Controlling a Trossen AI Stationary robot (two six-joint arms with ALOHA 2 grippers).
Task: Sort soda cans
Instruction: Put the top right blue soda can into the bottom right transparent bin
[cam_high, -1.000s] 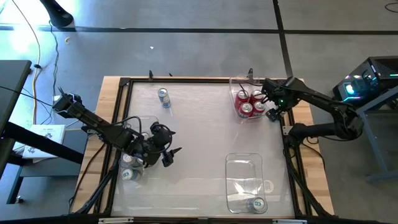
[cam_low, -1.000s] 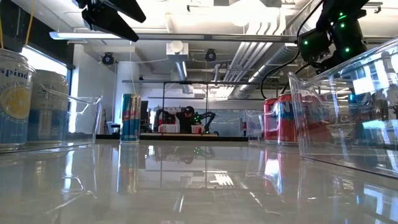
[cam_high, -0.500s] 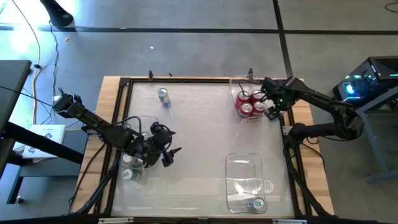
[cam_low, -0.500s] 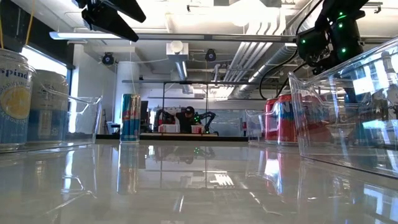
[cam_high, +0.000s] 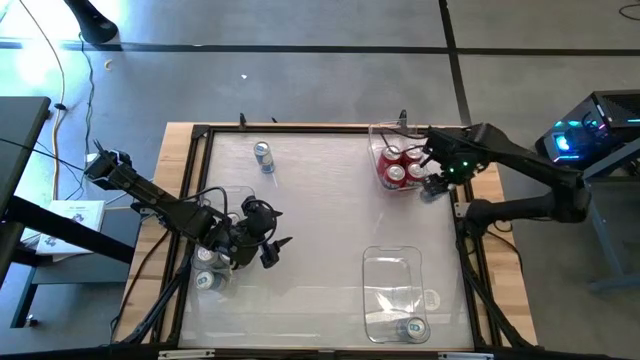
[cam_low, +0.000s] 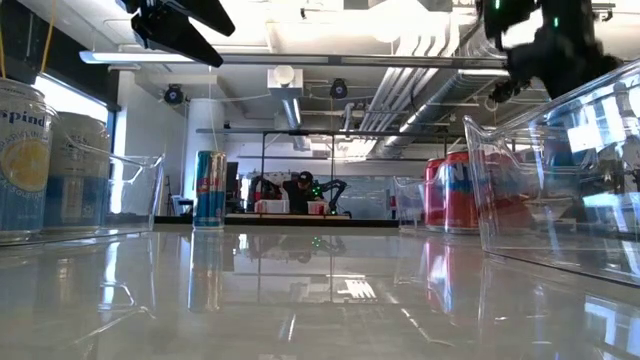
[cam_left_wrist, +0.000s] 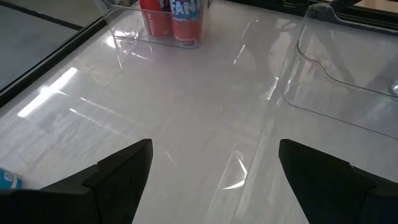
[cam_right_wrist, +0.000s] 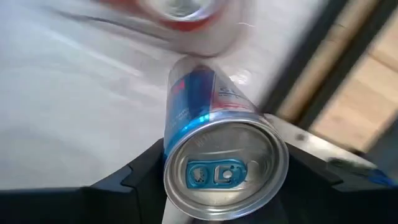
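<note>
My right gripper (cam_high: 435, 185) hangs beside the right side of the far-right clear bin (cam_high: 380, 135), shut on a blue-and-silver soda can (cam_right_wrist: 205, 106). That bin holds four red cans (cam_high: 401, 166). Another blue can (cam_high: 263, 156) stands on its base at the far left of the table. Silver cans (cam_high: 208, 272) stand in a bin at the left. One can (cam_high: 413, 327) stands in the near-right bin (cam_high: 392, 262). My left gripper (cam_left_wrist: 211, 180) waits open above the left part of the table, nothing between its fingers. My right gripper pinches the blue can between its two fingers, one on each side of the wall (cam_right_wrist: 177, 140) just below the silver top. The fingers (cam_right_wrist: 140, 177) come from above, pointing down. The can hangs upright below them, its top toward the wrist, seemingly clear of the table.
A raised dark frame (cam_high: 200, 135) borders the glossy tabletop. Open tabletop (cam_high: 320, 220) lies between the three bins. In the low view the near-right bin's wall (cam_low: 560, 190) stands close at the right, and the red cans (cam_low: 455, 190) show behind it.
My right gripper has risen beside the red-can bin and turned somewhat about its own axis, the blue can staying beneath it. Its arm has swung a little toward the table's near edge.
</note>
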